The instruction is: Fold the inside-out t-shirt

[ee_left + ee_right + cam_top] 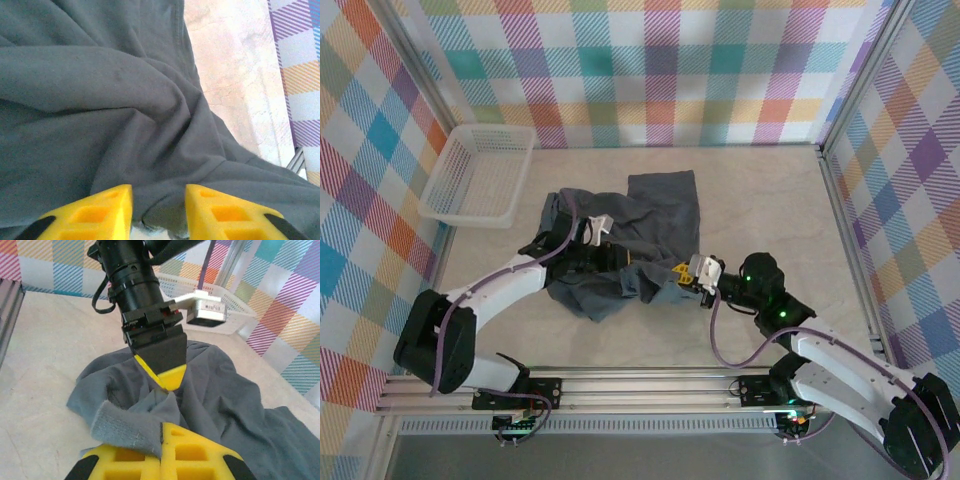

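Beige marbled tabletop (770, 190), plaid walls (660, 70); right jaws pinch the t-shirt (650, 225), left jaws parted.

This is a lab robot cell. Aluminium frame posts (865, 75) hold checked wall panels (660, 70) around a pale bench (770, 190). Left arm (505, 283) and right arm (840, 365) are bolted to its rail (650, 385).
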Motion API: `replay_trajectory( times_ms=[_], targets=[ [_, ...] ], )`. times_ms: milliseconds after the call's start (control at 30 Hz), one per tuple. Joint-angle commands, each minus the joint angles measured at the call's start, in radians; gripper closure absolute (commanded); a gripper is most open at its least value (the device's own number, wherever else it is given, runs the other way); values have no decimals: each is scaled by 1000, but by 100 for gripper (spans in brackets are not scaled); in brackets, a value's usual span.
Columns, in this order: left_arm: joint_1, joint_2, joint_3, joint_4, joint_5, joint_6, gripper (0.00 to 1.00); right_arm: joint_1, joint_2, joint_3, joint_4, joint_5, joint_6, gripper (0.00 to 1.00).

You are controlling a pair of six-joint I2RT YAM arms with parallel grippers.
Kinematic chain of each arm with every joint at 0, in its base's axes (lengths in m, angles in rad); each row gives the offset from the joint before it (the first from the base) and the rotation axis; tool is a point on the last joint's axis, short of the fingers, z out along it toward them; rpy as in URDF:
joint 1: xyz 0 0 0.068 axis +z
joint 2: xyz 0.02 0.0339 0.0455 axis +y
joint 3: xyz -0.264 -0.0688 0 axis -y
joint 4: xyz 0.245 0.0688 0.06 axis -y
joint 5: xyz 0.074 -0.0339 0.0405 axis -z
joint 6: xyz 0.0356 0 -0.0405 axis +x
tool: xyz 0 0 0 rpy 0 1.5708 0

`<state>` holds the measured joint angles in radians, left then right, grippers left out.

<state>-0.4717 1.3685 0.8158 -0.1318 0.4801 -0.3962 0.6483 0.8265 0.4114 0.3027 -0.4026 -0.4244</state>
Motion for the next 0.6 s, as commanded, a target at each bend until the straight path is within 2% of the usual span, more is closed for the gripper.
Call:
replay_trajectory(
  times_ms=[0, 67, 200, 300, 367, 467, 567],
  targets=[
    [1, -132, -20, -23, -27, 108, 59, -17, -25, 21, 77, -28, 78, 100],
    [-40, -200, -24, -57, -69, 191, 58, -25, -19, 28, 64, -22, 82, 100],
    [-199, -304, -39, -47, -118, 289, 57, -34, -12, 34, 65, -45, 96, 100],
    [-280, -281, -24, -27, -127, 303, 61, -36, -7, 44, 51, -41, 99, 100],
    [-336, -244, -10, -4, -175, 310, 61, -36, -1, 57, 31, -41, 98, 100],
    [-403, -180, 14, 40, -242, 321, 54, -36, 8, 71, 18, -49, 97, 100],
    [-415, -137, 18, 133, -254, 280, 46, -36, 18, 79, 19, -39, 108, 100]
  ],
)
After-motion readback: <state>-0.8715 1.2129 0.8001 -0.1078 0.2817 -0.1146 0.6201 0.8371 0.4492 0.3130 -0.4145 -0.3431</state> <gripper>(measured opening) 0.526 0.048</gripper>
